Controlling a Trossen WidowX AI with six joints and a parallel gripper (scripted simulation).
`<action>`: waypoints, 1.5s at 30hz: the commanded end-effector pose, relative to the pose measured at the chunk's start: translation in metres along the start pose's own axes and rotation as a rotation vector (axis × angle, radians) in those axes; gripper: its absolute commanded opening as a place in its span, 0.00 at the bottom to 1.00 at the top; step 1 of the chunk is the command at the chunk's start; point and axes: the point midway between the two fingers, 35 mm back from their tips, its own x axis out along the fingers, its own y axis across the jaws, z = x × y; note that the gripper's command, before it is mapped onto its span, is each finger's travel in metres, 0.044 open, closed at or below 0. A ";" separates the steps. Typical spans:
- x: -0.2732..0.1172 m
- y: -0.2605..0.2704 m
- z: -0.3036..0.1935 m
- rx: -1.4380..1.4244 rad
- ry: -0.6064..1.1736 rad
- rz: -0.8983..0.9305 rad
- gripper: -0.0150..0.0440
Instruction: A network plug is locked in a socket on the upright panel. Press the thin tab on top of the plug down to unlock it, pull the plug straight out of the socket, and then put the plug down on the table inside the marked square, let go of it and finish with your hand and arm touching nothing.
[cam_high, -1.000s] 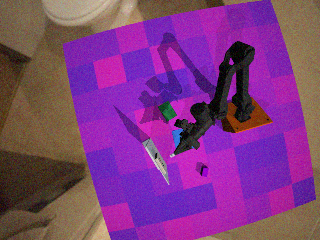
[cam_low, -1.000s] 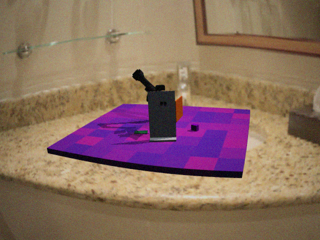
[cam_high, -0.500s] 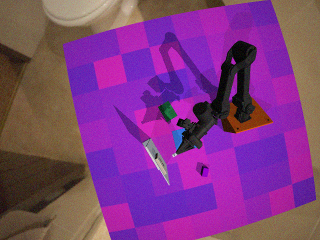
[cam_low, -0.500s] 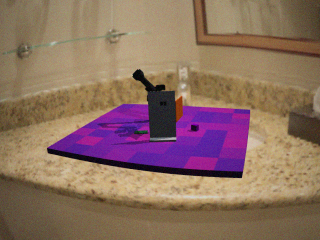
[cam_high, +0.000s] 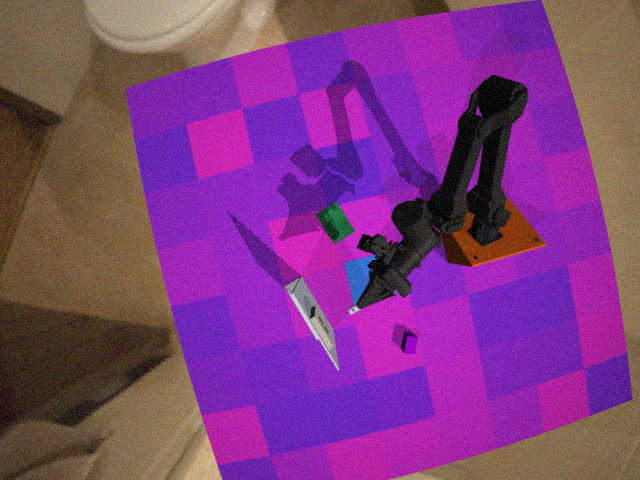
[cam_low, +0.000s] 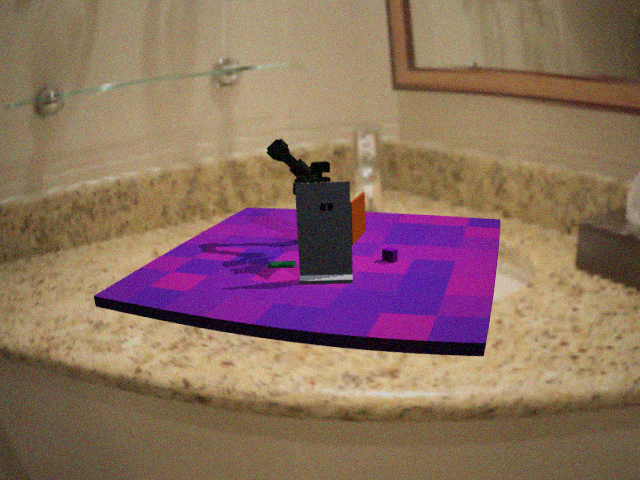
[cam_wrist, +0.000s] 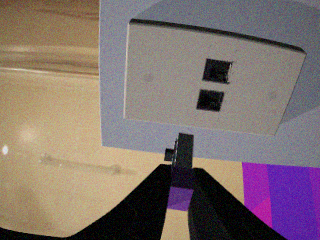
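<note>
My gripper (cam_high: 357, 306) (cam_wrist: 179, 176) is shut on the plug (cam_high: 353, 310) (cam_wrist: 185, 145), which is pale in the top view and dark in the wrist view. The plug is out of the socket, with a gap to the upright grey panel (cam_high: 294, 287) (cam_low: 324, 240) (cam_wrist: 114, 100). The panel's pale socket plate (cam_high: 321, 328) (cam_wrist: 160, 95) shows two dark openings, an upper one (cam_wrist: 217, 70) and a lower one (cam_wrist: 210, 100), both empty. The blue marked square (cam_high: 356, 276) lies on the table, partly hidden under the arm. The exterior view hides the plug behind the panel.
A flat green piece (cam_high: 336, 222) (cam_low: 281, 264) lies beside the blue square. A small purple block (cam_high: 409, 343) (cam_low: 389, 255) stands on the other side of the gripper. The arm's orange base (cam_high: 509, 242) (cam_low: 358, 219) is at the right in the top view.
</note>
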 end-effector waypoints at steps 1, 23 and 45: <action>-0.004 0.013 0.004 0.006 -0.012 0.008 0.25; -0.005 -0.013 -0.007 0.116 -0.035 -0.226 0.25; -0.022 -0.122 -0.030 0.228 -0.237 -0.774 0.25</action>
